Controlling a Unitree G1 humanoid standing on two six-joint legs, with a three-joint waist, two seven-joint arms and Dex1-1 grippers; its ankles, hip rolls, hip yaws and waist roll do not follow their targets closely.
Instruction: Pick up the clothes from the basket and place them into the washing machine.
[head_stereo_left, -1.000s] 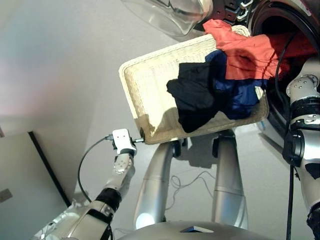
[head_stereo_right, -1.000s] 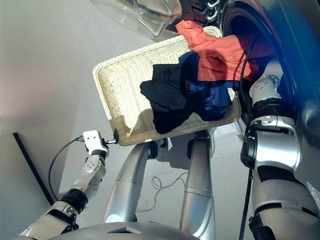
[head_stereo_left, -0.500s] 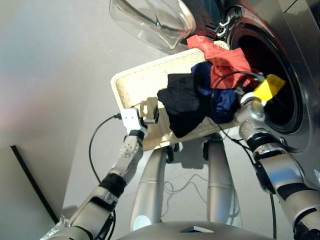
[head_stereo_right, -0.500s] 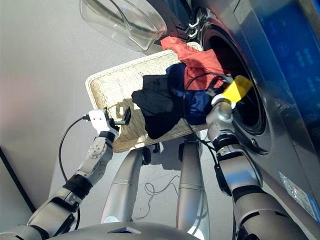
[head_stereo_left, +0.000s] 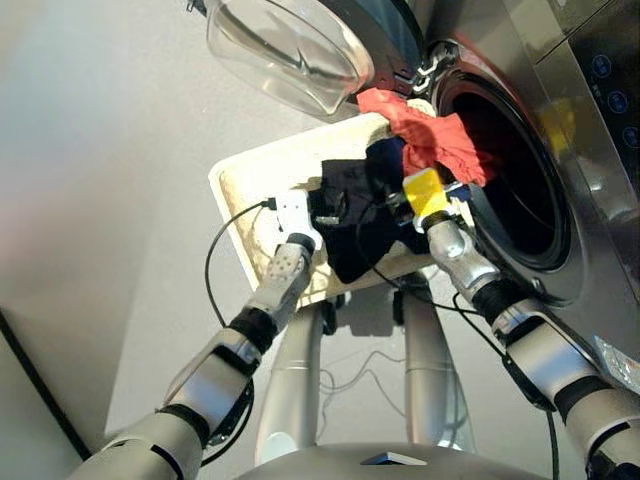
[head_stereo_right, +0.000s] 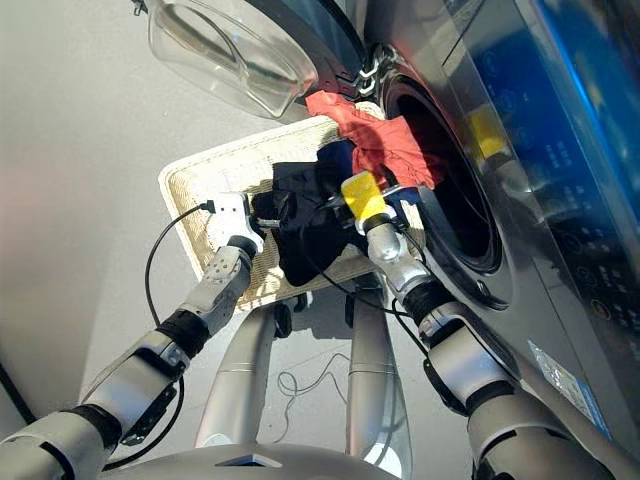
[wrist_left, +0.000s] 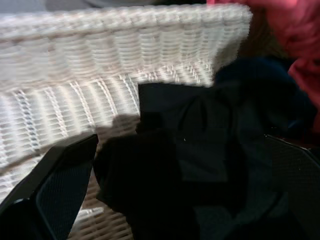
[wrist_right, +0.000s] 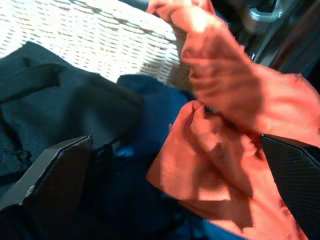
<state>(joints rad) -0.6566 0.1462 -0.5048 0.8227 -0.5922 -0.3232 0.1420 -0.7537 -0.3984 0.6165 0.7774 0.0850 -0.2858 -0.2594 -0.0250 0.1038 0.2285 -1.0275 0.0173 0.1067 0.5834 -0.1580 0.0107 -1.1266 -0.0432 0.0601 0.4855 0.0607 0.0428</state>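
The cream wicker basket (head_stereo_left: 240, 190) stands in front of the washing machine (head_stereo_left: 560, 240), whose porthole (head_stereo_left: 510, 180) is open and dark. A black garment (head_stereo_left: 350, 215) lies in the basket's middle, with a navy one (head_stereo_left: 385, 155) behind it. A coral-red garment (head_stereo_left: 425, 135) hangs over the basket's far corner toward the porthole. My left gripper (wrist_left: 180, 145) is open just over the black garment (wrist_left: 200, 150). My right gripper (wrist_right: 175, 145) is open over the navy cloth (wrist_right: 150, 110) and the coral-red cloth (wrist_right: 230, 110). Neither holds anything.
The machine's clear glass door (head_stereo_left: 285, 50) stands swung open to the left, above the basket's far side. A dark control panel with blue lights (head_stereo_right: 530, 110) sits over the porthole. Thin cables (head_stereo_left: 370, 365) lie on the grey floor below the basket.
Both arms have reached in over the basket. The left gripper went from the near rim to the black garment; the right gripper came back from the porthole side to the navy and coral-red cloth.
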